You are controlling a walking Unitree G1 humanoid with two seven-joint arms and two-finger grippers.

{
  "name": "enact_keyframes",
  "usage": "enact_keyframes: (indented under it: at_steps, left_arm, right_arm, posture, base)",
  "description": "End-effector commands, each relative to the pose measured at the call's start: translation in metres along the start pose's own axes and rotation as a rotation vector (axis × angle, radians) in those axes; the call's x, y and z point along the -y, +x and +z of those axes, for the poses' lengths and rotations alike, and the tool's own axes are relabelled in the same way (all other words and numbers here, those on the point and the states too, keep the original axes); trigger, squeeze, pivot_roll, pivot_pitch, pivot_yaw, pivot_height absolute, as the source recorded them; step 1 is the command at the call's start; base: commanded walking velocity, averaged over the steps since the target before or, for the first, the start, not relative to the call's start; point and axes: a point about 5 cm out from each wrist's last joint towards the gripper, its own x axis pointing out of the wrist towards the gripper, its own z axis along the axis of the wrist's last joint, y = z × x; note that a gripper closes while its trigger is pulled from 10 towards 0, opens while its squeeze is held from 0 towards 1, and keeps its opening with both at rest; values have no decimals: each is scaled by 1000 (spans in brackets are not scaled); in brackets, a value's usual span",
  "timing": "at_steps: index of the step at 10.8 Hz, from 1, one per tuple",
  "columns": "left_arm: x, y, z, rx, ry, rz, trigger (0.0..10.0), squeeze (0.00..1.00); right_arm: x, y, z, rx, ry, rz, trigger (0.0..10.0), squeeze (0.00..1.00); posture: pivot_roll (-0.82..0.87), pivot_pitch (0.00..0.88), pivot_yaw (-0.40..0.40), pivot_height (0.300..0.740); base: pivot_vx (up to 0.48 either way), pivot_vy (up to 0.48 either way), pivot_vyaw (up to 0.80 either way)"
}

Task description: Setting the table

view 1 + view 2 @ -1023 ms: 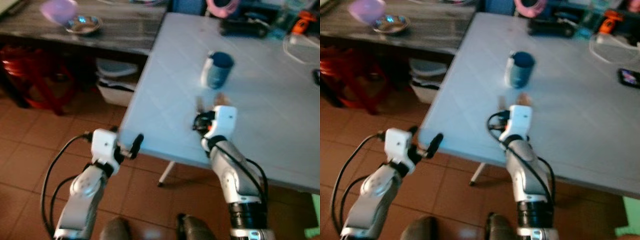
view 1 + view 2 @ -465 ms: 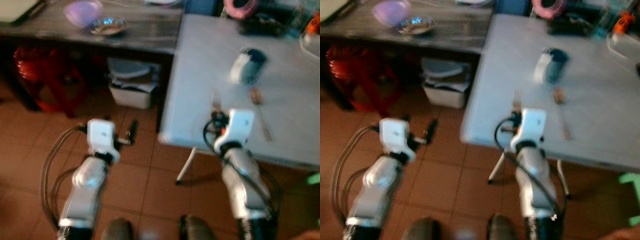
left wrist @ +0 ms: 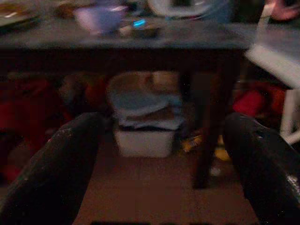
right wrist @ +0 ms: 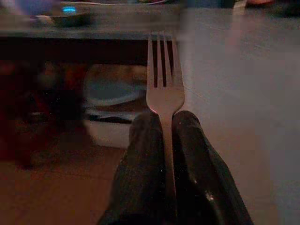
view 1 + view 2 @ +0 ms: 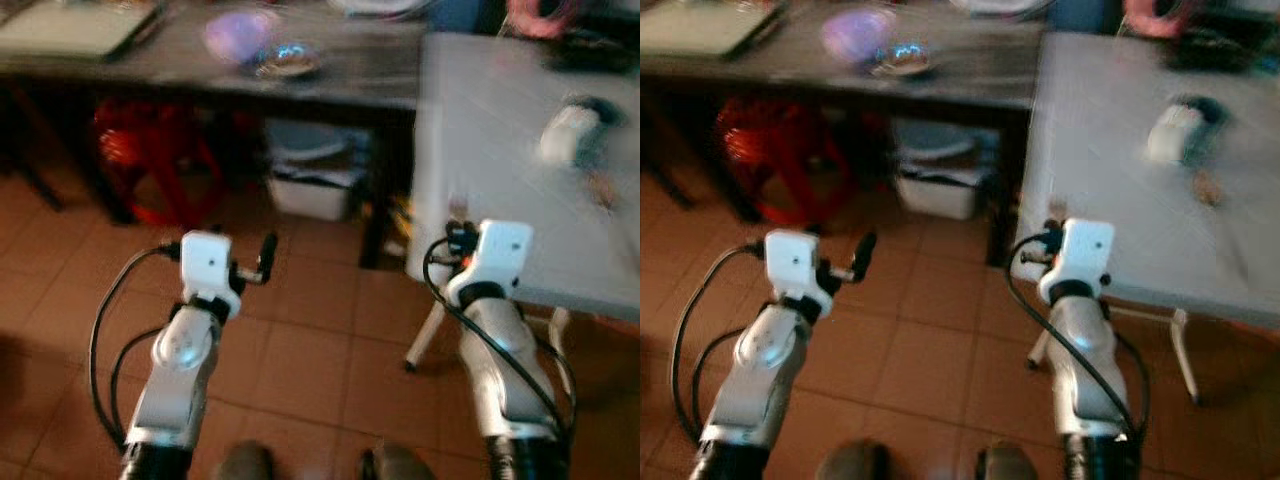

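The white table [image 5: 470, 130] fills the upper right of the left eye view, with a blue-and-white mug [image 5: 572, 130] near its middle. At the table's near corner the right gripper [image 4: 161, 140] pinches a fork [image 4: 164, 86] by the handle, tines pointing forward. The left gripper [image 3: 159, 154] hangs wide open and idle over the tiled floor. The step in hand appears to be carrying the fork to its place, so the next move calls for turning left towards the dark wooden table with it still held.

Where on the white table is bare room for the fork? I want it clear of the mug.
Bare stretch: the white table's near-left part, between its front edge and the mug. Crowded: the far edge. The right gripper grips the fork.
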Motion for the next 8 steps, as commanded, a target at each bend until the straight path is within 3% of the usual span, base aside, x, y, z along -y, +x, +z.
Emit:
enact_keyframes:
  at_steps: [1, 2, 3, 5, 6, 8]
  left_arm:
    - [-2, 0, -1, -6, 10, 6, 10000, 0]
    - [-1, 0, 1, 4, 16, 13, 10000, 0]
    - [-1, 0, 1, 4, 13, 15, 10000, 0]
    - [-2, 0, -1, 3, 9, 22, 10000, 0]
    - [-2, 0, 1, 17, 15, 19, 10000, 0]
    - [1, 0, 2, 22, 11, 5, 10000, 0]
  right_arm:
    - [-4, 1, 5, 24, -6, 16, 0, 0]
    - [-3, 1, 6, 26, -6, 19, 0, 0]
    - [-6, 0, 6, 28, -10, 47, 10000, 0]
    - [-6, -2, 6, 36, -26, 47, 10000, 0]
    - [-8, -2, 12, 76, 5, 75, 10000, 0]
    - [-3, 1, 10, 40, 46, 30, 10000, 0]
  posture:
    - [-33, 114, 8, 740]
    - [-31, 115, 5, 740]
    - [-32, 115, 4, 740]
    - [-38, 115, 5, 740]
    - [-40, 116, 5, 740]
    - [-39, 116, 4, 740]
  base:
    - [356, 322, 0]
    - [398, 266, 0]
    - [398, 266, 0]
    - [401, 262, 0]
    - [401, 262, 0]
    - [463, 0, 0]
